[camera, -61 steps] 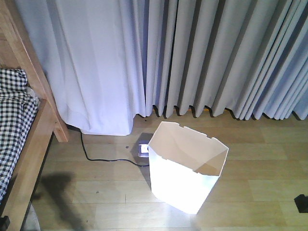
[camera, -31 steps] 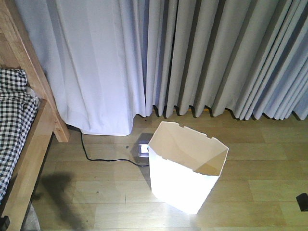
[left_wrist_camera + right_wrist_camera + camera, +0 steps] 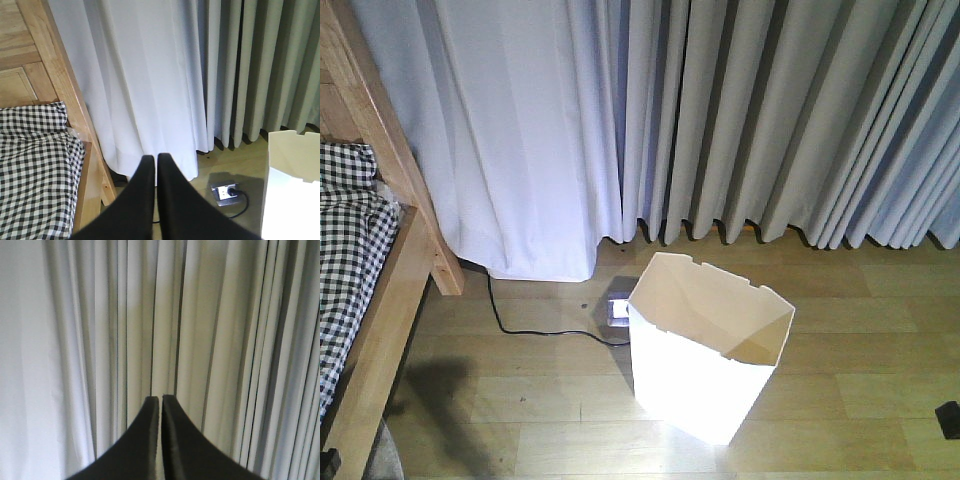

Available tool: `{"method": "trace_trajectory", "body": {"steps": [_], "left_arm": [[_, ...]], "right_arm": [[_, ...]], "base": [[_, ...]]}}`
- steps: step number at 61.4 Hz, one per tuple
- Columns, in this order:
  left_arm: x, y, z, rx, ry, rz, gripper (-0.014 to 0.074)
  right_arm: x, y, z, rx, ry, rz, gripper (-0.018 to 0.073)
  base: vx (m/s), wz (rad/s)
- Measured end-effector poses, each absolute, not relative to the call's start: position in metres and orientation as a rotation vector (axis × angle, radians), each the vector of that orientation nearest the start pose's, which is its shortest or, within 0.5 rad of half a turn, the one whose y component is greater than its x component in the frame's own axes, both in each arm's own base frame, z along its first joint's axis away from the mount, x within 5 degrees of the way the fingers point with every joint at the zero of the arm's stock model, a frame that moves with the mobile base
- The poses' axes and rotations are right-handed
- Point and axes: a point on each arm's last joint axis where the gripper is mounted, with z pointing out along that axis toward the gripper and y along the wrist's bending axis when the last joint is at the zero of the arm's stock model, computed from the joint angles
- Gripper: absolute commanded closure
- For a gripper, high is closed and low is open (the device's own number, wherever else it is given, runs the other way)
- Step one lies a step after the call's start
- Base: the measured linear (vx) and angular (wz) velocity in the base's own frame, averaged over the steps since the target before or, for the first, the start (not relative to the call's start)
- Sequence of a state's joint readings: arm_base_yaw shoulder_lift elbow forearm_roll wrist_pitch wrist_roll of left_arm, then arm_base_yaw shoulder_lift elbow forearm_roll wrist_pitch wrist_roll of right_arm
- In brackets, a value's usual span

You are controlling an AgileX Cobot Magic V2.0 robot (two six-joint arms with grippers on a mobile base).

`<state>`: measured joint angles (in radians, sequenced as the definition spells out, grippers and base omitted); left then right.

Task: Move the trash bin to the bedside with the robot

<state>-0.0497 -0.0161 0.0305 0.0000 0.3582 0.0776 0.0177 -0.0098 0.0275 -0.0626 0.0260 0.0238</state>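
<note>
The white trash bin [image 3: 705,350] stands upright and open-topped on the wooden floor, right of the middle of the front view; its corner [image 3: 291,190] shows at the lower right of the left wrist view. The bed, with its light wood frame [image 3: 395,290] and checked bedding [image 3: 345,250], lies to the left, a stretch of floor away from the bin. My left gripper [image 3: 155,157] is shut on nothing, pointing at the curtain foot between bed [image 3: 35,165] and bin. My right gripper [image 3: 160,398] is shut and empty, facing the curtain. Neither touches the bin.
Pale curtains [image 3: 720,120] hang to the floor behind the bin. A metal floor socket [image 3: 618,310] sits just left of the bin, with a black cable [image 3: 520,328] running toward the bed leg. A small black part [image 3: 950,418] shows at the right edge.
The black part at the right edge of the front view has slid slightly further out of frame. The bin and bed have not moved.
</note>
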Motion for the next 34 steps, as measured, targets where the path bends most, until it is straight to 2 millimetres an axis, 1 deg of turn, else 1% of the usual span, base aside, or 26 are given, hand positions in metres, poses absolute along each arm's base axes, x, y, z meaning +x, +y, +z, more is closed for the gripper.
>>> {"method": "trace_trajectory", "body": {"steps": [34], "left_arm": [[0.0527,-0.0026,0.1715,0.118,1.853,0.019,0.0603]], "right_arm": [[0.0568,0.0008,0.2021,-0.042,1.527,-0.019,0.0567]], "base": [[0.00,0.00]]}}
